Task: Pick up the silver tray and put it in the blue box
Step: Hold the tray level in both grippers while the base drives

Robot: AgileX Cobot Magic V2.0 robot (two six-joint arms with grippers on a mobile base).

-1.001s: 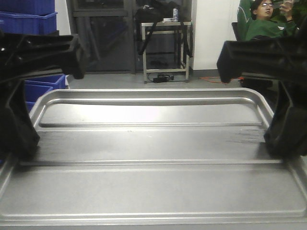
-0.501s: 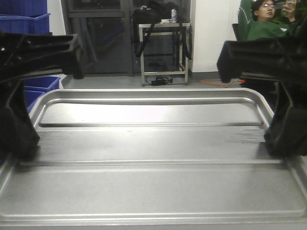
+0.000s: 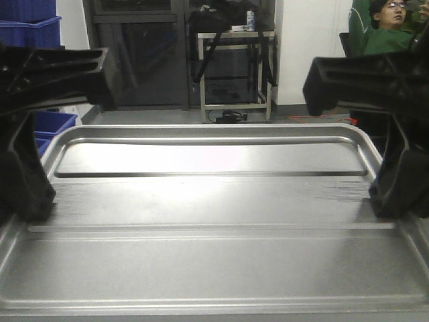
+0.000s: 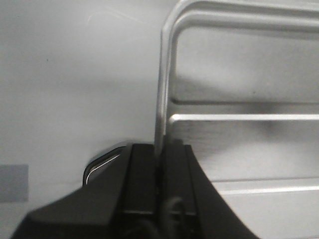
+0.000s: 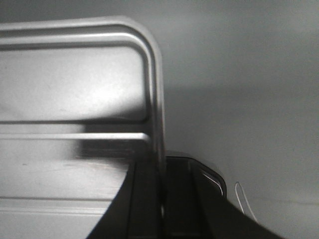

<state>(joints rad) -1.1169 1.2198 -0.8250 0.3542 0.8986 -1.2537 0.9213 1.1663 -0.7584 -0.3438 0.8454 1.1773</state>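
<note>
A: Since both arms are on it, where does the shallow rectangular silver metal tray (image 3: 214, 201) sit?

B: It lies level across the lower front view, its two long ridges running side to side along the base. It spans the gap between the arms.

A: And the jaws?

B: The black left gripper (image 3: 30, 198) has its jaws closed tight on the tray's left rim. In the left wrist view the thin rim (image 4: 160, 99) runs straight down into the narrow slit between them. The black right gripper (image 3: 395, 194) clamps the right rim in the same way, one jaw inside the tray and one outside.

A: What lies under the tray?

B: A plain grey floor (image 4: 75, 74) shows beside it in both wrist views, with a soft shadow along the tray's edge. I cannot tell whether the tray touches it.

A: Further out?

B: Bright-blue plastic crates (image 3: 52, 124) stand on the far left, behind the left arm and well apart from the tray. A metal-framed table (image 3: 234, 67) stands against the dark back wall. A seated person in a green top (image 3: 385, 37) is at the top right.
</note>
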